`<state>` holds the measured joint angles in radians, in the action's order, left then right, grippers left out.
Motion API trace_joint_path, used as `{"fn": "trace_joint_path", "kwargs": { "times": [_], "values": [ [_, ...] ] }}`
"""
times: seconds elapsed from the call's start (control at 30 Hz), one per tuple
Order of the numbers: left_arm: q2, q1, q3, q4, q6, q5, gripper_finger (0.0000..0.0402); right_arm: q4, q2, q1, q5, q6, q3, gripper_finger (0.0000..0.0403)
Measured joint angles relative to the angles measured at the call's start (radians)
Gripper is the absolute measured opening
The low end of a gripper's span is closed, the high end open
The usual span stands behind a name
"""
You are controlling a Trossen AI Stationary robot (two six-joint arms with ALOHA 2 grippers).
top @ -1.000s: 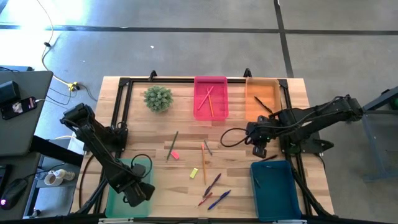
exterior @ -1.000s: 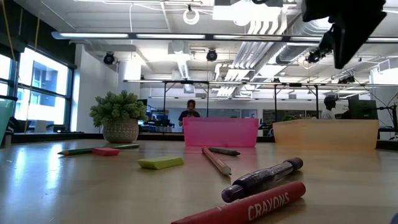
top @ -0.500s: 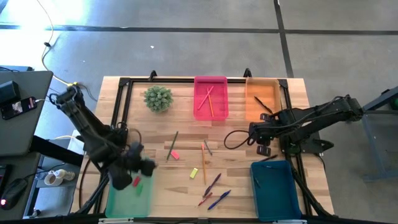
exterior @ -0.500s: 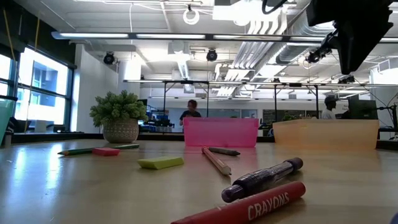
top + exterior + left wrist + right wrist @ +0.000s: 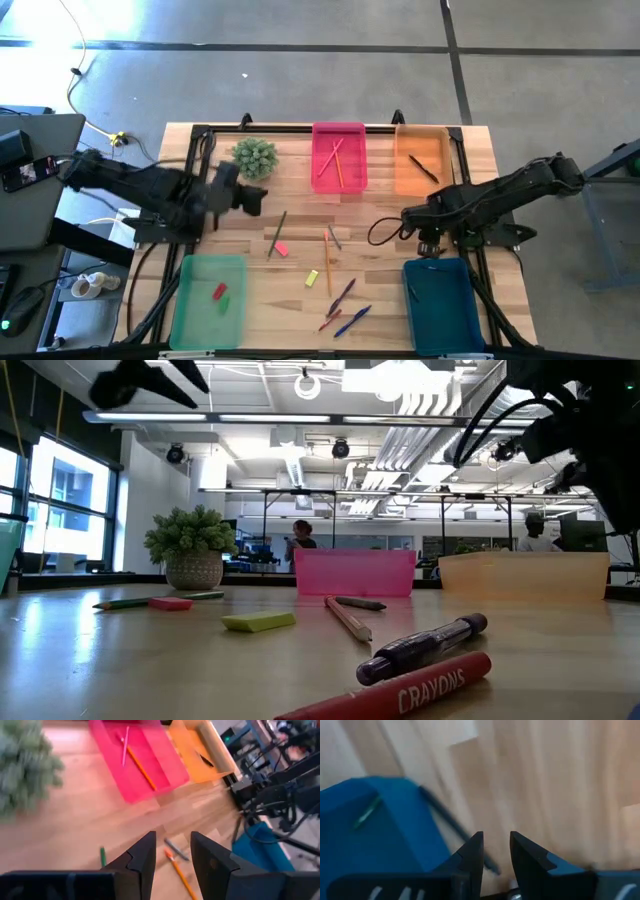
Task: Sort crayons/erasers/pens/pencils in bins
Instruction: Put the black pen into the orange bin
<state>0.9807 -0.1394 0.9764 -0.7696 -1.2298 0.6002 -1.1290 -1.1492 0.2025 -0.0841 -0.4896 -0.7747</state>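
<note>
My left gripper [image 5: 260, 200] [image 5: 172, 840] hangs open and empty above the table's left half, near the plant. The green pencil [image 5: 277, 234], pink eraser [image 5: 281, 249], yellow eraser [image 5: 312, 277] and orange pencil [image 5: 326, 258] lie flat mid-table. A red eraser [image 5: 219, 291] and a green eraser [image 5: 224, 302] lie in the light green bin [image 5: 190, 320]. My right gripper [image 5: 428, 242] [image 5: 496, 840] points down, narrowly open, over a dark pen [image 5: 445, 815] lying on the wood at the teal bin's [image 5: 445, 310] far edge.
The pink bin [image 5: 352, 180] holds pencils and the orange bin [image 5: 405, 175] a dark pen, both at the far edge. Pens and crayons [image 5: 342, 308] lie near the front. A potted plant [image 5: 254, 157] stands far left. A black frame [image 5: 192, 170] borders the table.
My left gripper has risen out of the light green bin and swung toward the far edge and the table's middle, tipping up from pointing down; the erasers in that bin now show. My right gripper has sunk a little toward the dark pen by the teal bin.
</note>
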Motion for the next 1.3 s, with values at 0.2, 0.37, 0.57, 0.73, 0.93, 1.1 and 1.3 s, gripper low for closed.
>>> {"fn": "trace_joint_path", "kwargs": {
  "times": [0.2,0.37,0.57,0.73,0.93,1.1,1.3],
  "values": [
    [0.000,0.324,0.000,0.226,0.405,-0.283,0.0098,0.000,0.000,-0.066,-0.132,-0.008,0.007,0.0087],
    [0.025,0.534,0.000,0.354,0.619,-0.478,0.0091,-0.004,-0.001,-0.153,-0.219,-0.007,0.007,0.0087],
    [0.063,0.704,0.000,0.377,0.768,-0.623,0.0087,-0.005,-0.001,-0.216,-0.302,-0.094,0.007,0.0087],
    [0.110,0.787,0.000,0.378,0.871,-0.702,0.0085,-0.008,-0.001,-0.231,-0.352,-0.201,0.007,0.0087],
    [0.149,0.851,0.000,0.379,0.961,-0.693,0.0085,0.013,-0.001,-0.231,-0.476,-0.348,0.073,0.0087],
    [0.160,0.898,0.000,0.381,0.998,-0.692,0.0085,0.046,-0.002,-0.249,-0.571,-0.421,0.123,0.0087],
    [0.162,0.947,0.000,0.383,0.998,-0.685,0.0085,0.056,-0.002,-0.310,-0.626,-0.435,0.153,0.0087]
  ]
}}
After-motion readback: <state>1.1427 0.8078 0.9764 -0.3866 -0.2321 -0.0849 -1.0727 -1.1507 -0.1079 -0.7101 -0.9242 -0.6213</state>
